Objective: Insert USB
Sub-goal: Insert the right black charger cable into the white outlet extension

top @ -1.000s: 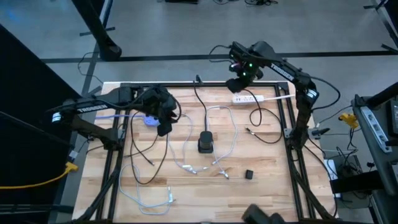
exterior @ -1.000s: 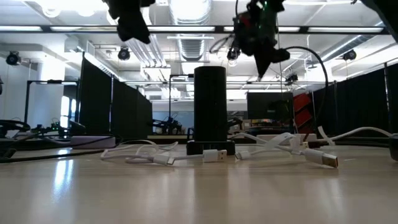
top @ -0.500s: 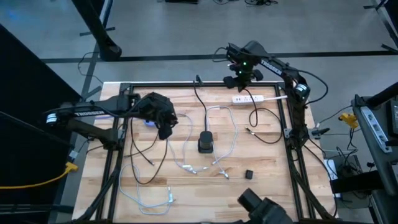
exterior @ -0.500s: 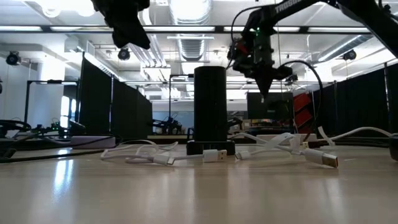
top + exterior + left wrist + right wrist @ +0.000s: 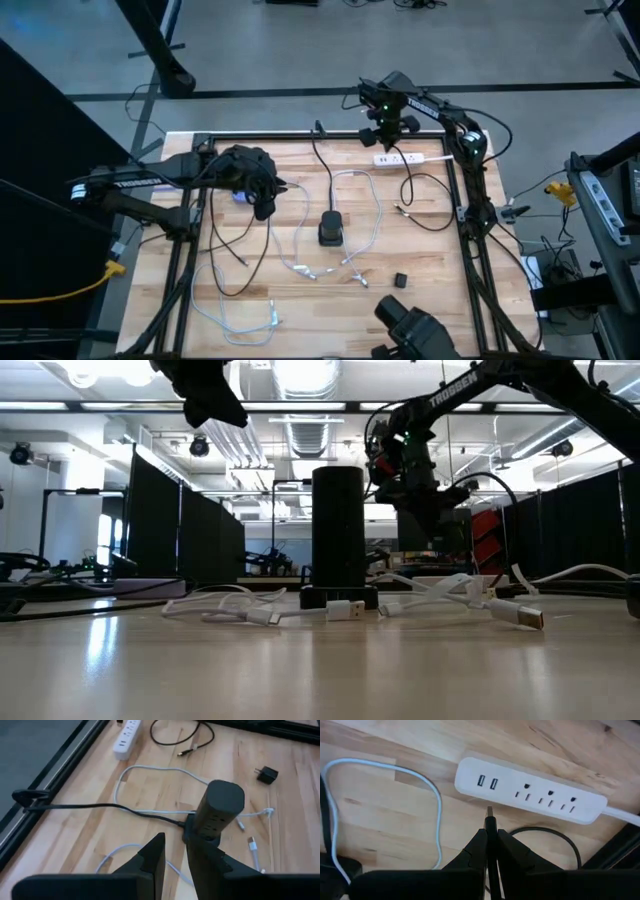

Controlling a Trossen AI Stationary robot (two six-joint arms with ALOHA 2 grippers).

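Where the right gripper [image 5: 488,851] hangs over the table's far edge, its two fingers [image 5: 476,846] are pressed together on a black USB plug [image 5: 490,822], whose metal tip pokes out ahead of them. That tip points at the white power strip [image 5: 530,791] and stands just short of it, not touching, close below the strip's pair of USB ports [image 5: 487,783]. A black cable [image 5: 555,834] loops on the wood beside the plug, and a white cable [image 5: 432,795] curves past the strip's end. From above, the right gripper [image 5: 387,127] sits just beside the power strip [image 5: 405,158] near the far rail.

The left gripper [image 5: 174,857] hovers well above the table's left half, its fingers [image 5: 152,857] drawn nearly together with only a narrow gap and nothing between them. Beyond them stands the black tower charger [image 5: 216,810], upright in the middle of the table [image 5: 430,260], with white cables spread around its base. A small black adapter [image 5: 266,774] lies apart from it on the bare wood. In the low view, the tower charger [image 5: 338,530] stands behind a white USB plug [image 5: 345,609] lying flat.
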